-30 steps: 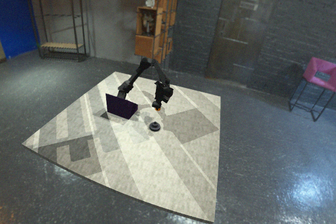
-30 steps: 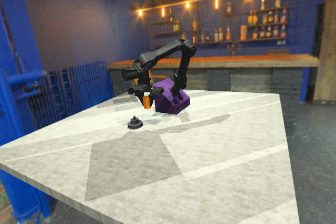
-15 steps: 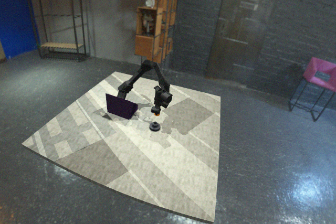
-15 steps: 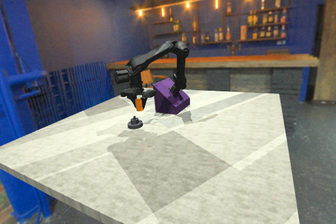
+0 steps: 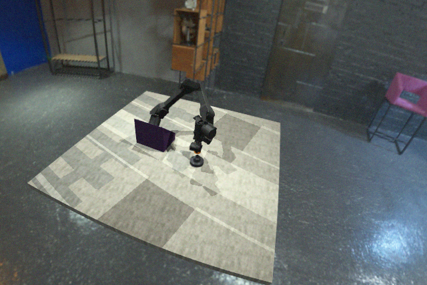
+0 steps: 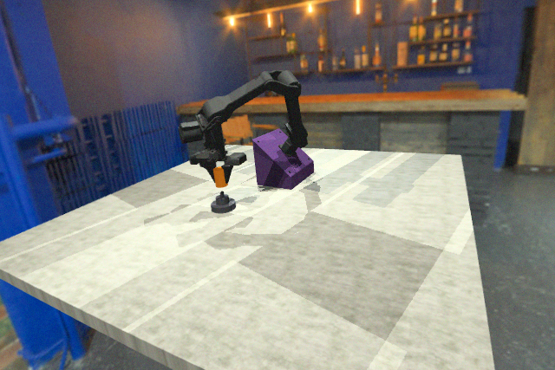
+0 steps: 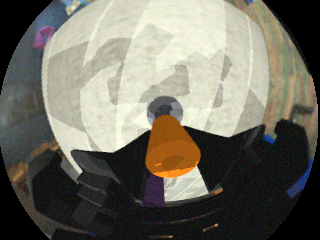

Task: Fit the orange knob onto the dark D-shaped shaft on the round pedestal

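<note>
The orange knob (image 6: 220,177) (image 7: 172,150) is held upright between the fingers of my gripper (image 6: 220,174), which is shut on it. In the top view only a sliver of the knob (image 5: 198,153) shows under the fingers. The dark round pedestal (image 5: 196,162) (image 6: 223,206) (image 7: 151,114) stands on the table with its shaft (image 6: 221,196) pointing up. The knob hangs just above the shaft, with a small gap between them in the exterior view. In the wrist view the knob's lower end overlaps part of the pedestal. The flat sides of hole and shaft cannot be seen.
A purple angular block (image 5: 151,136) (image 6: 273,162) stands at the arm's base, behind the pedestal in the exterior view. The patterned table top (image 5: 234,205) (image 6: 179,276) carries arm shadows around the pedestal.
</note>
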